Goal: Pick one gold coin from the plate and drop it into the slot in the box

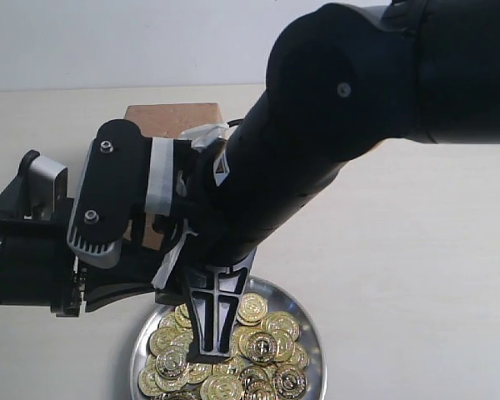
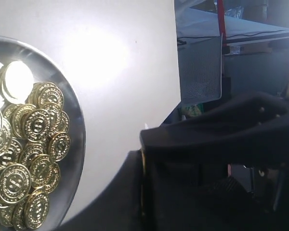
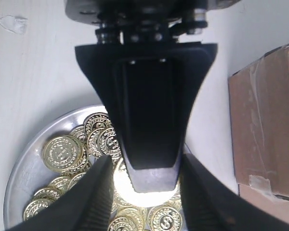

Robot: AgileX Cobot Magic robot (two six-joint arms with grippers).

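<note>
The silver plate [image 1: 312,329] lies at the front of the table, heaped with gold coins [image 1: 267,337]. My right gripper [image 1: 212,333] points down from well above the heap. In the right wrist view it [image 3: 145,163] is open, its fingers [image 3: 98,202] apart over the coins [image 3: 62,154], with a black wedge-shaped part between them above a glaring coin [image 3: 125,185]. My left gripper [image 1: 125,287] reaches in sideways from the left, its fingertips between the right gripper's fingers. Its jaws [image 2: 143,144] are shut, with a thin gold coin edge [image 2: 143,178] in the seam. The cardboard box [image 1: 171,117] stands behind the arms. Its slot is hidden.
The right arm's thick black links [image 1: 317,142] cover the middle of the exterior view and most of the box. The right wrist view shows the box's taped side [image 3: 265,125] beside the plate [image 3: 29,178]. In the left wrist view the table edge [image 2: 176,72] is close by.
</note>
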